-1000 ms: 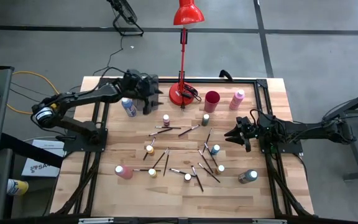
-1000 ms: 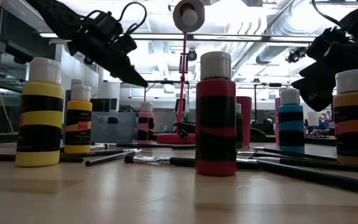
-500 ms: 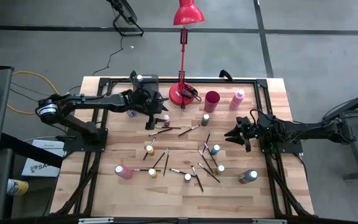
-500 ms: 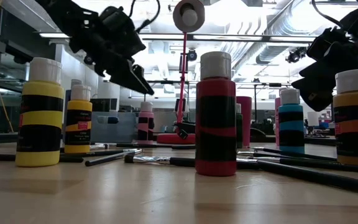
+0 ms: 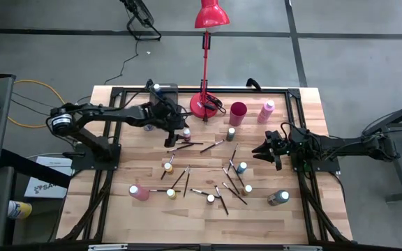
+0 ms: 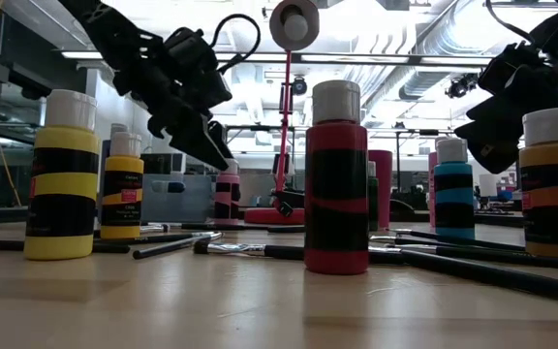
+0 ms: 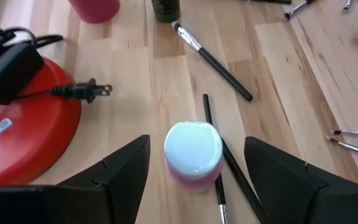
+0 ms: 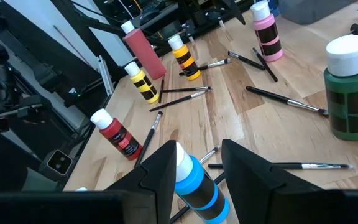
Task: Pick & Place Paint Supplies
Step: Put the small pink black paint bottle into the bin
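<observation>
Left end effector [image 5: 174, 137] hangs over the pink bottle [image 5: 186, 132] near the red lamp base [image 5: 205, 106], fingers spread w/ the bottle's white cap [image 7: 193, 148] between them in the wrist view; no contact visible, so it's open, though height above the cap is hard to judge. A thin brush [image 7: 214, 62] lies just beyond that bottle, another brush [image 7: 214, 155] runs right beside it, possibly touching. Right end effector [image 5: 266, 149] waits at the right side of the table [image 5: 114, 209], fingers apart, w/ a blue bottle [image 8: 195, 180] between them in its wrist view, not gripped. Rest of the supplies are scattered mid-table: green bottle [image 5: 231, 132] by the dark red cup [image 5: 238, 111], a pink bottle [image 5: 266, 110] at the back right, a big pink bottle [image 5: 139, 192] standing front left, brushes [image 5: 223, 197] crossed in the middle. Low view shows the red bottle [image 6: 336, 178] and yellow bottle [image 6: 62, 175] upright in front.
</observation>
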`<action>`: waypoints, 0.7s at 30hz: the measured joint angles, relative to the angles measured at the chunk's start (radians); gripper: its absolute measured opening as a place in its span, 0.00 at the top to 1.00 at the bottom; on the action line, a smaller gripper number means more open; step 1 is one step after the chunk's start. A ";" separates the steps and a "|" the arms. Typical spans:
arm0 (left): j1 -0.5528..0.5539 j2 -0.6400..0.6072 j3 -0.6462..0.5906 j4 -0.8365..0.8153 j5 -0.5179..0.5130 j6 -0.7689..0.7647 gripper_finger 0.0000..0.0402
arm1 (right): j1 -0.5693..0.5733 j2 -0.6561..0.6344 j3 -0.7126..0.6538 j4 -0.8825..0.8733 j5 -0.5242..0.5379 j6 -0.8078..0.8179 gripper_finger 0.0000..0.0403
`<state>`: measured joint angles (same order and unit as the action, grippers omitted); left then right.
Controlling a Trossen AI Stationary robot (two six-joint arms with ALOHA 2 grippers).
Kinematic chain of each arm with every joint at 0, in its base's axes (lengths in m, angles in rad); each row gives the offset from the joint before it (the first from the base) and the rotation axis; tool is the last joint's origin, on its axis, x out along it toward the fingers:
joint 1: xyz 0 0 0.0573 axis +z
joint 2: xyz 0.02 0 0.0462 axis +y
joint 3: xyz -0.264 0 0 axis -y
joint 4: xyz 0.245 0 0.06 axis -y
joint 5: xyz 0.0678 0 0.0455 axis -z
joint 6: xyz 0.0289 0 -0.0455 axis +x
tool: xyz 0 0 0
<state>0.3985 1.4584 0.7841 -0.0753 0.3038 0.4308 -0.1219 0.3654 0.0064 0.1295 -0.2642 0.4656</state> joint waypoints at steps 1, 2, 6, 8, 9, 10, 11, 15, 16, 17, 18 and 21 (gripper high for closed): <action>0.000 0.001 0.000 0.001 0.000 -0.001 0.37 | 0.000 0.000 0.000 0.000 0.000 0.000 0.70; 0.000 0.001 0.000 0.004 0.000 -0.002 0.37 | 0.000 0.000 0.000 0.000 0.000 0.000 0.70; 0.000 0.001 0.000 0.011 -0.001 -0.016 0.42 | 0.000 0.000 0.000 0.000 0.000 0.000 0.70; 0.000 0.001 0.000 0.013 -0.001 -0.016 0.46 | 0.000 0.000 0.000 0.000 0.000 0.000 0.70; 0.000 0.001 0.000 0.013 -0.001 -0.016 0.49 | 0.000 0.000 0.000 0.000 0.000 0.000 0.70; 0.000 0.001 0.000 0.013 -0.001 -0.016 0.51 | 0.000 0.000 0.000 0.000 0.000 0.000 0.70; 0.000 0.001 0.000 0.013 -0.001 -0.016 0.54 | 0.000 0.000 0.000 0.000 0.000 0.000 0.70; 0.000 0.001 0.000 0.013 -0.005 -0.016 0.62 | 0.000 0.000 0.000 0.000 0.000 0.000 0.70; 0.000 0.001 0.000 0.013 -0.007 -0.017 0.64 | 0.000 0.000 0.000 0.000 0.000 0.000 0.70; 0.000 0.001 0.000 0.014 -0.008 -0.017 0.66 | 0.000 0.000 0.000 0.000 0.000 0.000 0.70; 0.000 0.001 0.000 0.017 -0.008 -0.017 0.68 | 0.000 0.000 0.000 0.000 0.000 0.000 0.70; 0.001 -0.003 0.000 0.037 -0.010 -0.045 0.72 | 0.000 0.000 0.000 0.000 0.000 0.000 0.70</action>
<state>0.3990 1.4554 0.7841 -0.0386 0.2936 0.3860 -0.1215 0.3653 0.0064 0.1295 -0.2642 0.4656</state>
